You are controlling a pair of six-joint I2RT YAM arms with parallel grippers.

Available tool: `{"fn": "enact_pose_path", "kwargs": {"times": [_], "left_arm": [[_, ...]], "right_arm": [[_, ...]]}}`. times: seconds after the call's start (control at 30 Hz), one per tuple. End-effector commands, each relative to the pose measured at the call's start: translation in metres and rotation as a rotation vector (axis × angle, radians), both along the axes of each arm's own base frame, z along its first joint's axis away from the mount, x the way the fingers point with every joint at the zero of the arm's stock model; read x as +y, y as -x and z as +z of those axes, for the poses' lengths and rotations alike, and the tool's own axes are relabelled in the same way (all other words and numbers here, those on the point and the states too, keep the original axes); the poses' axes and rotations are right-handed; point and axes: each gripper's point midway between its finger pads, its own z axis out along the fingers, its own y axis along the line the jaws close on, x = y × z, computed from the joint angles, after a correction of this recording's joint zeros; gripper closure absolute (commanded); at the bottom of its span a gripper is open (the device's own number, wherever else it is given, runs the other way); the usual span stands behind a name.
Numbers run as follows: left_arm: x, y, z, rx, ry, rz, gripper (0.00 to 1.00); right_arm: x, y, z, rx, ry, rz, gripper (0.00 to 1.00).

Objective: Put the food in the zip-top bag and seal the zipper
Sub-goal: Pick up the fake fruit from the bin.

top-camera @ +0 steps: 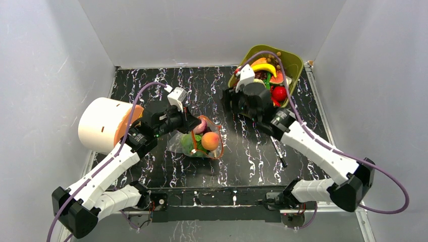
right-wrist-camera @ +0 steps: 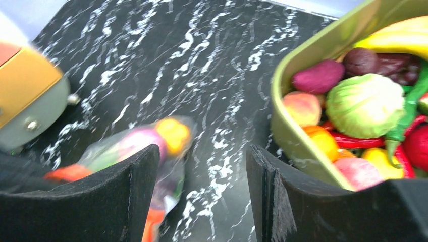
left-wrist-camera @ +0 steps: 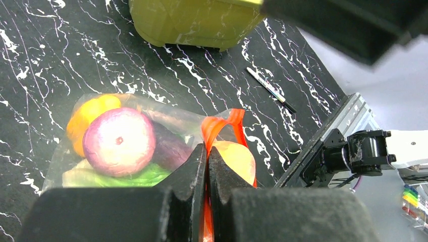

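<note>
You are partway through. The zip-top bag lies on the surface just ahead of the left jaws. It already carries several pieces of the food: a round purple-and-white piece, a yellow-orange pepper, something green beneath them and a dark purple piece beside them. A peach-coloured piece sits right at the mouth, just to the right of the left jaws; whether it is fully inside cannot be told. The zipper gapes in a loop around that piece, so the seal is not yet made, and the slider tab cannot be made out. Plenty more food sits in the olive-green tub, to the right of the right jaws: a green lettuce, a banana, and red and orange pieces. Judging by this, loading is the step in hand and sealing comes last.

Your left jaws are clenched tight on the orange-red zipper strip, gripping the edge of the bag's mouth. Your right jaws stand well apart, with nothing between them and touching nothing. They hang over bare surface, with the tub's wall just off the right-hand jaw and the bag down beyond the left-hand jaw.
</note>
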Motion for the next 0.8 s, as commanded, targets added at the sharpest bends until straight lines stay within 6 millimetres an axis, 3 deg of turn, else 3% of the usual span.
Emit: {"fn": "enact_pose_path", "kwargs": {"times": [0.0, 0.13, 0.43, 0.57, 0.77], "left_arm": [[-0.001, 0.004, 0.018, -0.085, 0.030, -0.037, 1.00], [0.002, 0.005, 0.015, -0.100, 0.015, -0.033, 1.00], [0.001, 0.009, 0.013, -0.109, 0.009, -0.063, 1.00], [-0.003, 0.013, 0.014, -0.103, 0.033, -0.089, 1.00], [-0.006, 0.014, 0.009, -0.087, 0.057, -0.090, 1.00]], "right_arm": [[-0.031, -0.050, 0.014, -0.008, 0.015, -0.128, 0.39], [-0.056, -0.088, 0.009, -0.049, 0.102, -0.215, 0.39], [-0.148, -0.181, 0.002, -0.121, 0.203, -0.449, 0.43], [-0.188, -0.214, -0.007, -0.126, 0.260, -0.513, 0.45], [-0.224, -0.254, -0.030, -0.099, 0.325, -0.531, 0.47]]}}
